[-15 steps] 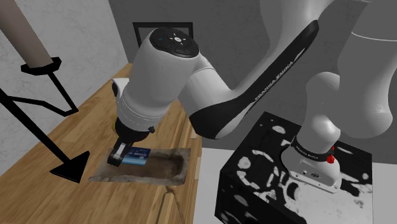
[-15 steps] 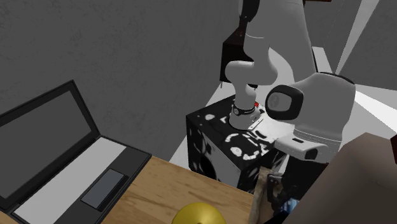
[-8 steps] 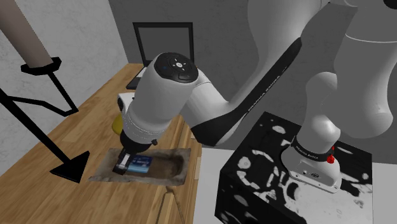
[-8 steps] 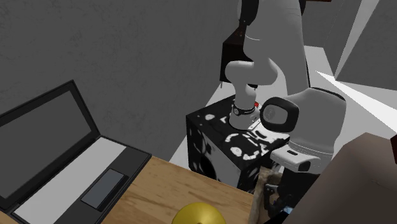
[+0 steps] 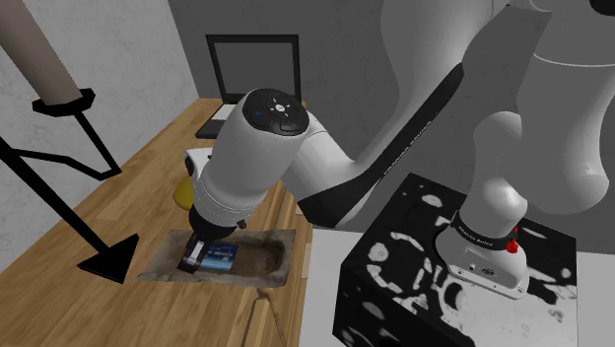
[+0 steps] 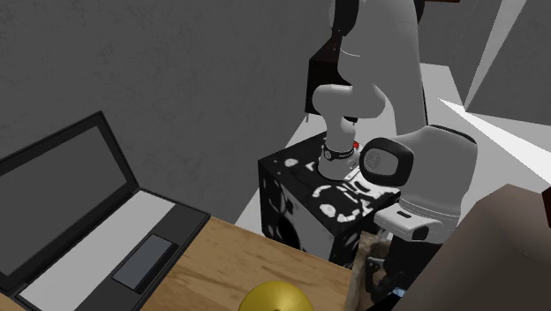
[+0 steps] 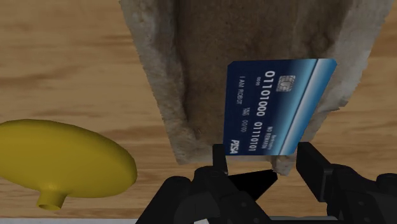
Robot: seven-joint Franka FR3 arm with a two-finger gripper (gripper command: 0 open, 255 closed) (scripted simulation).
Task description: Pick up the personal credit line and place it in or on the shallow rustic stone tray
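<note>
Tool [image 7: 264,158] lower now, blue card [image 7: 278,105] in its grip, over stone tray [image 7: 159,83] rim.

The arm [image 5: 325,168] is covering most of the yellow object [image 5: 181,195] and part of the laptop [image 5: 251,69]. The stone tray [image 7: 159,95] is running off the wrist view's edge, and the credit card [image 7: 273,105] is showing print large enough to read.

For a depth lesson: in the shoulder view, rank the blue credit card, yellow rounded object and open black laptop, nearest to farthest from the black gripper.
1. blue credit card: held in the black gripper.
2. yellow rounded object: on the wooden table, farther back.
3. open black laptop: table's far end.
</note>
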